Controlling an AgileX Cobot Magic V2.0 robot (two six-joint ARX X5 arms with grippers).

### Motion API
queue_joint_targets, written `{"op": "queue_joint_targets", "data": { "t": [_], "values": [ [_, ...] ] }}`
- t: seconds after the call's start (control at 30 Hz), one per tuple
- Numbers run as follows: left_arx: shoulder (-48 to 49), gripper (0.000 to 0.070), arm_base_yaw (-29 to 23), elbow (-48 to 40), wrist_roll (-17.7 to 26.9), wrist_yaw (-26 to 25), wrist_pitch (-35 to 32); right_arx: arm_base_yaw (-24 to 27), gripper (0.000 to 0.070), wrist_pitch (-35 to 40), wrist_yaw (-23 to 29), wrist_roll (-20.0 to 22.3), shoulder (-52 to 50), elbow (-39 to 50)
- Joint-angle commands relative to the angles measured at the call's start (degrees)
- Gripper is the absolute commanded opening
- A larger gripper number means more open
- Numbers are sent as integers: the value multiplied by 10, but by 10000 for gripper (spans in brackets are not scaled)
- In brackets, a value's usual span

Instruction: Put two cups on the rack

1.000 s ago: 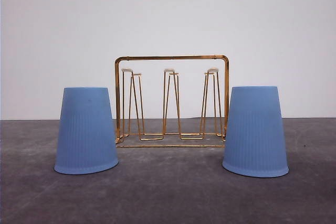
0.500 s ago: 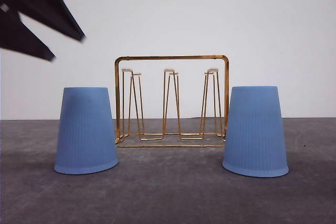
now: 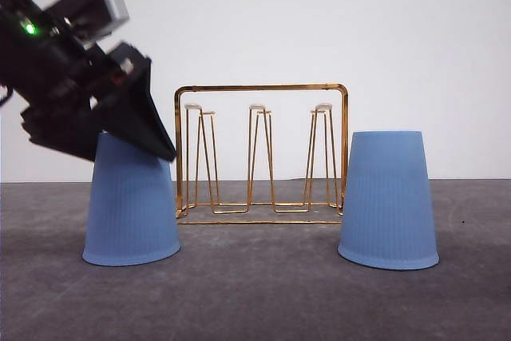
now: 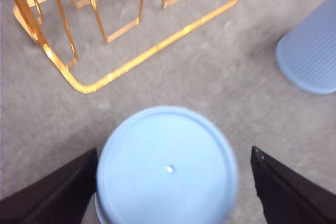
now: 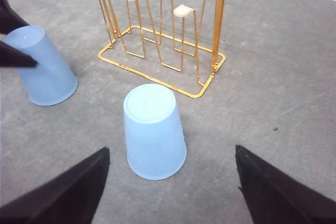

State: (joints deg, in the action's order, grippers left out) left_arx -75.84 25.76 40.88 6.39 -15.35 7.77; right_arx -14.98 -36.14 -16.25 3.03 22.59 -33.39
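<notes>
Standing upside down beside the gold wire rack (image 3: pixel 261 153), the ribbed blue left cup (image 3: pixel 131 209) sits between the spread left end effector (image 4: pixel 170 182).

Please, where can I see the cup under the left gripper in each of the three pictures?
Front view: the left cup, low left, beside the rack.
Left wrist view: bottom centre, its flat end seen from above.
Right wrist view: far left, between dark fingertips.
Shared landmark: the gold rack beside it.
</notes>
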Motion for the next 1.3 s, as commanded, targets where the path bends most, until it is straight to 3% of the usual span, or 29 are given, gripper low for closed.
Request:
{"op": "queue_joint_targets", "data": {
  "t": [0.0,0.07,0.17,0.27,0.4,0.63,0.83,0.97,1.27],
  "values": [
    [-19,555,6,9,4,1,-1,-2,487,7,3,-1,1,-6],
    [-28,528,6,9,4,5,-1,-2,487,7,3,0,1,-6],
    [-28,346,6,9,0,5,-1,-2,488,8,2,0,1,-6],
    [-19,268,6,12,-7,5,5,-2,487,10,2,-1,1,-6],
    [-3,267,6,39,-21,5,54,-2,487,10,2,-1,1,-6],
    [6,267,6,153,-51,11,211,-2,487,10,2,-1,1,-6],
    [5,267,6,261,-78,70,308,-2,487,11,2,-1,1,-6],
    [5,268,6,309,-78,102,307,-2,487,11,2,-1,1,-6],
    [-20,272,6,339,-102,123,218,-2,487,11,2,-1,1,-6]
  ]
}}
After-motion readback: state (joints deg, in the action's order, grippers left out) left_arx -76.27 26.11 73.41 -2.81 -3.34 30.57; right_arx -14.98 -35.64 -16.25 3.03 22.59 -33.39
